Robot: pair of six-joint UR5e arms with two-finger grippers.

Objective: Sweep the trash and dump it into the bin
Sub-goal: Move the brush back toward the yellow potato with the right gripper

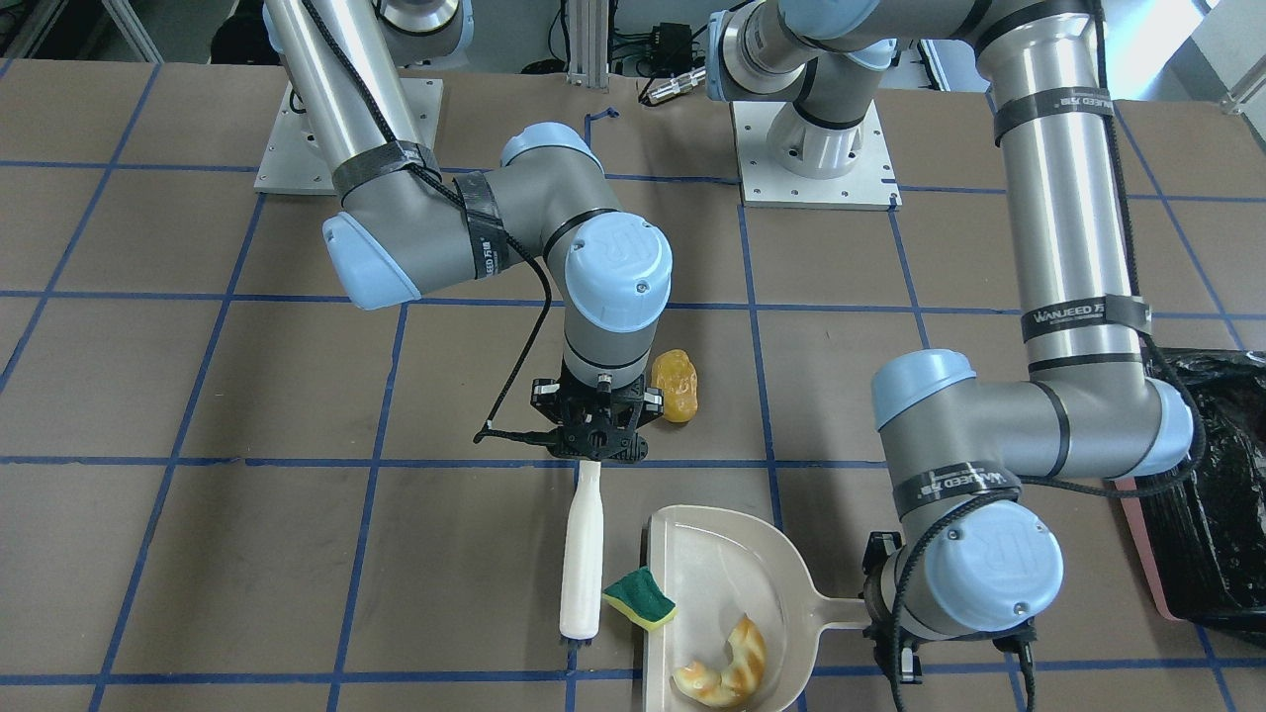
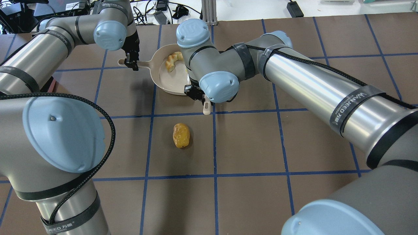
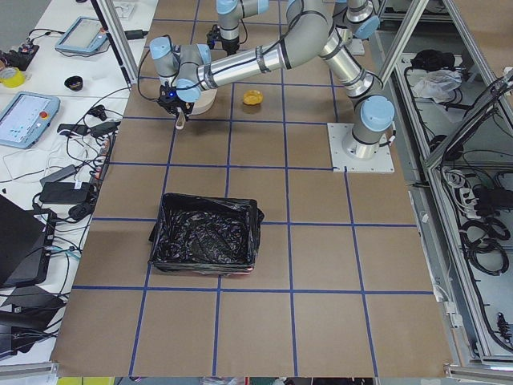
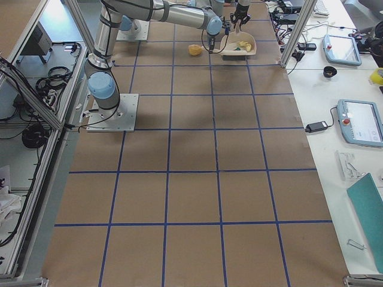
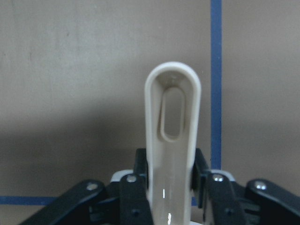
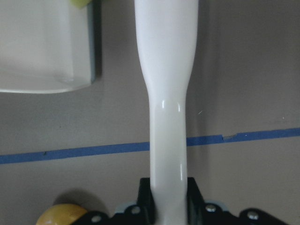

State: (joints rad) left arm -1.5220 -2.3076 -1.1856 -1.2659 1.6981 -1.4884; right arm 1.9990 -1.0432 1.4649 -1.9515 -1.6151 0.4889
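Observation:
My right gripper is shut on the end of the cream brush's handle; the brush is held above the table with its bristles beside the green-and-yellow sponge wedge. The sponge rests on the open edge of the cream dustpan. The golden-brown croissant piece lies inside the pan. My left gripper is shut on the dustpan's handle. The yellow-orange potato piece lies on the table right beside my right gripper, away from the pan. The pink bin with its black bag stands on the table.
The brown table has a blue tape grid. The bin stands well off from the dustpan, on my left side. My right forearm crosses above the pan and hides the sponge in the overhead view. The arm bases stand at the back.

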